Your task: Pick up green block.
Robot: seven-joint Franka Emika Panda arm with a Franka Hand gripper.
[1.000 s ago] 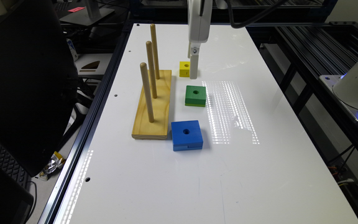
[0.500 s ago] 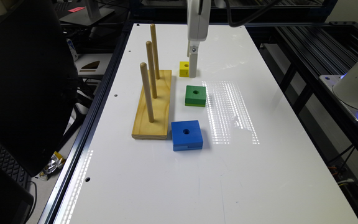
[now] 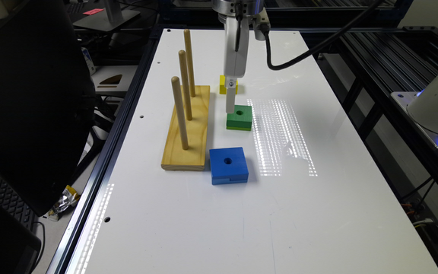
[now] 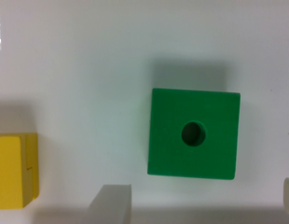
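Green block [image 3: 239,117], one; one blue block [image 3: 228,165], one yellow cube [image 3: 226,84]; tool [image 4: 196,205] fingers spread apart.

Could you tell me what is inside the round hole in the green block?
Nothing visible: the hole in the green block looks dark and empty. Its bottom is in shadow, so what is beneath cannot be seen.

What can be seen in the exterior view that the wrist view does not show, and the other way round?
Exterior view alone: the blue block, the wooden peg base with three upright pegs, and the gripper hanging above the green block.

Wrist view alone: the fingertips, set wide apart, and the green block from straight above, its hole round.

Both: the green block, the yellow cube and the white table.
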